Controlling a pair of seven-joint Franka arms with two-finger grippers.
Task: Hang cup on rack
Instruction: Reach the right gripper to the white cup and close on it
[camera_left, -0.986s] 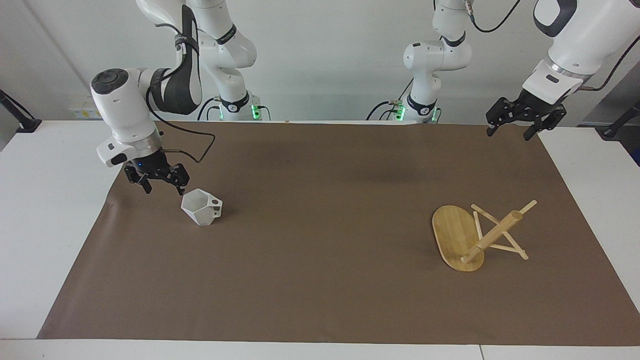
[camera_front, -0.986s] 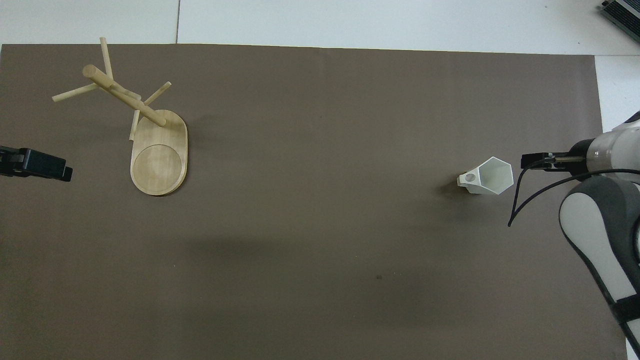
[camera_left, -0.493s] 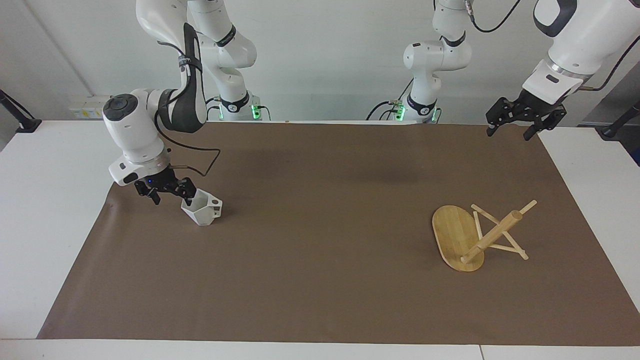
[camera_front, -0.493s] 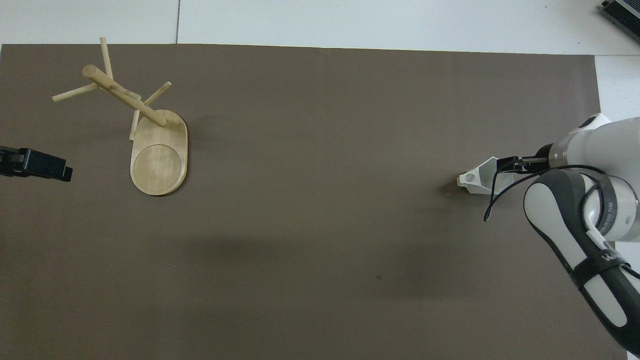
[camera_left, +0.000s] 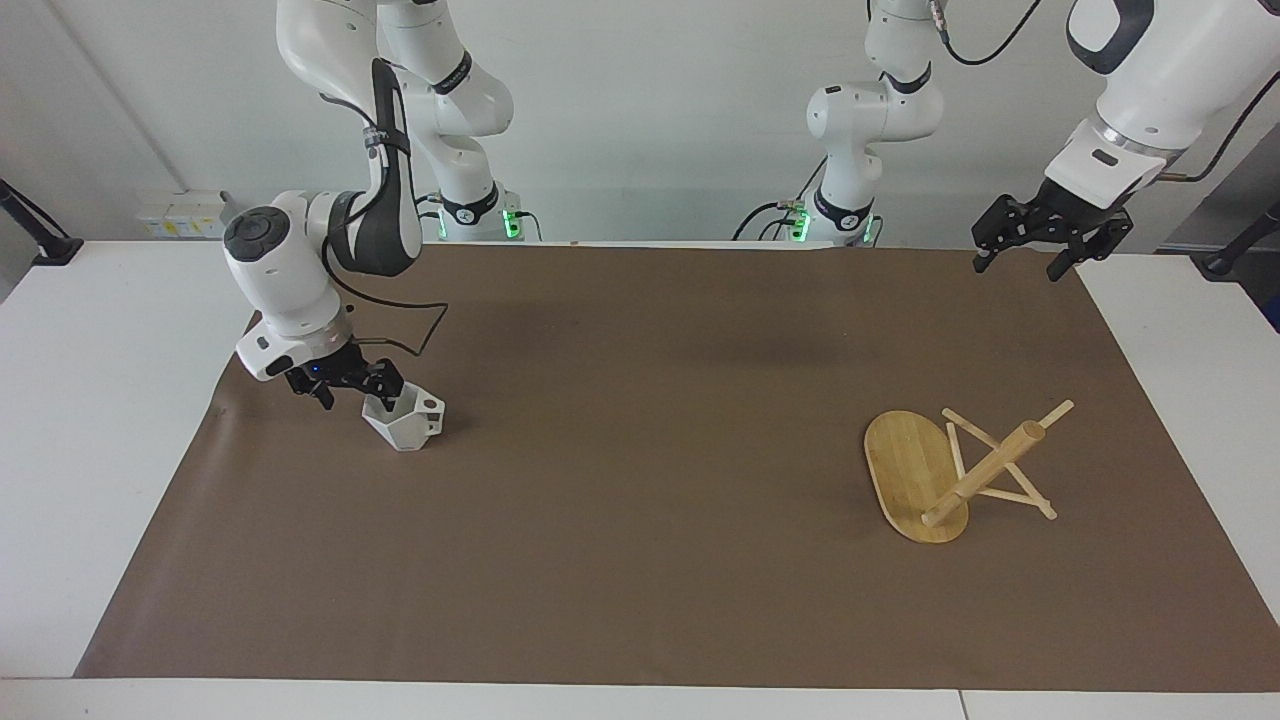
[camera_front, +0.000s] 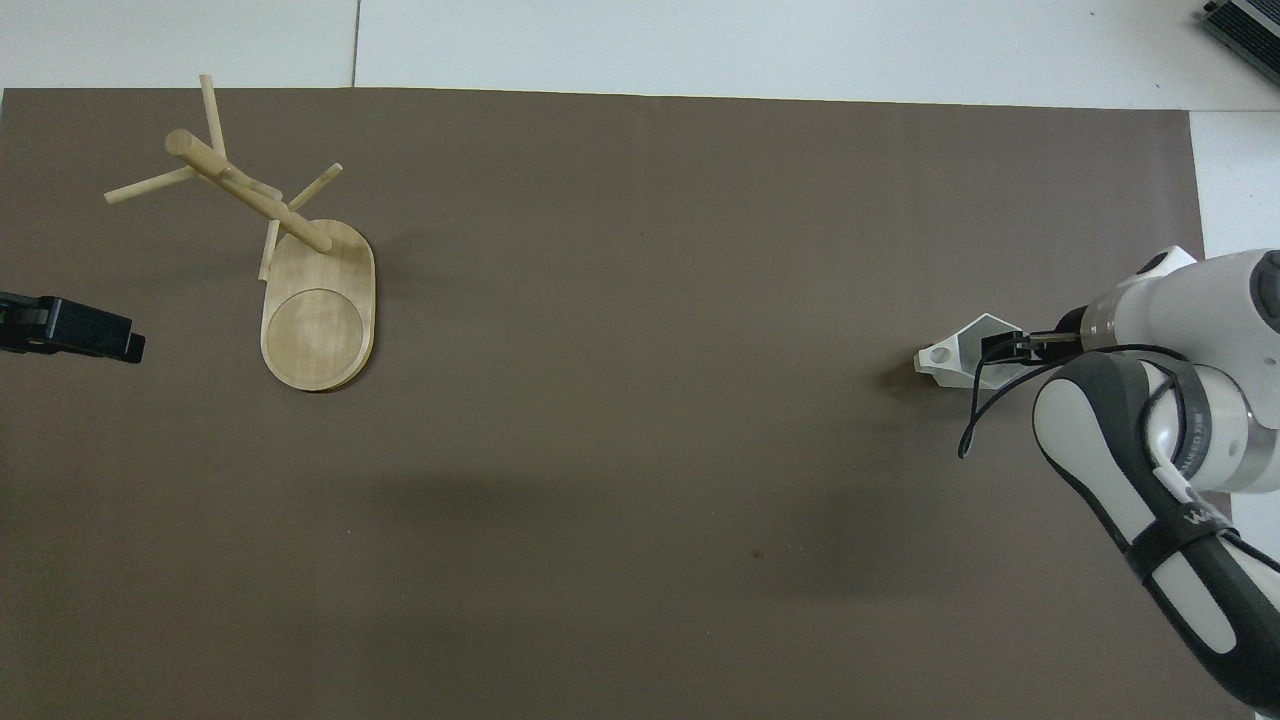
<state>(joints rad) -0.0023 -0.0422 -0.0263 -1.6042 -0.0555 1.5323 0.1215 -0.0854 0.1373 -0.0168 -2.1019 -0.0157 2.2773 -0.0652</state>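
The white faceted cup (camera_left: 408, 424) stands on the brown mat toward the right arm's end of the table, its pierced handle (camera_left: 430, 408) pointing to the table's middle. It also shows in the overhead view (camera_front: 948, 357). My right gripper (camera_left: 353, 394) is down at the cup's rim, open, with one finger inside the cup and the other outside it; in the overhead view (camera_front: 1000, 347) it covers the cup's mouth. The bamboo rack (camera_left: 940, 470) sits toward the left arm's end, with its oval base (camera_front: 318, 320) on the mat and bare pegs. My left gripper (camera_left: 1022, 264) waits open, up in the air.
The brown mat (camera_left: 640, 520) covers most of the white table. The right arm's cable (camera_front: 985, 410) hangs beside the cup. The left gripper's tip (camera_front: 100, 338) shows at the overhead view's edge, beside the rack's base.
My right gripper has come almost straight down onto the cup's rim, one finger now inside the cup. The cup, the rack and the left arm have not moved.
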